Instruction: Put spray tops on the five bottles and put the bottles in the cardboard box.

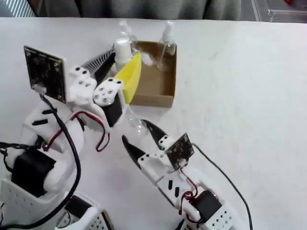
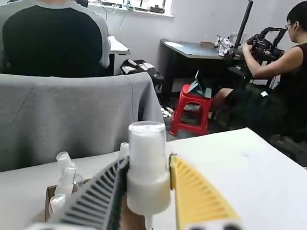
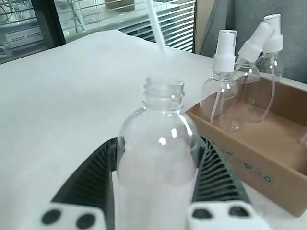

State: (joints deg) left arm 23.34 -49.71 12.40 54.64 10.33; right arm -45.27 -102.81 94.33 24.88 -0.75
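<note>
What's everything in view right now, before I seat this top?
table: one, white, under everything.
cardboard box: one, brown, mid-table.
capped bottles: at least three, clear with white tops, in the cardboard box.
open bottle: one, clear, topless, upright just in front of the box.
spray top: one, white, above the open bottle, tube hanging toward its neck.
stool: one, red, room behind.
left gripper: grey and yellow fingers, shut on the spray top.
right gripper: black fingers, shut on the open bottle.
</note>
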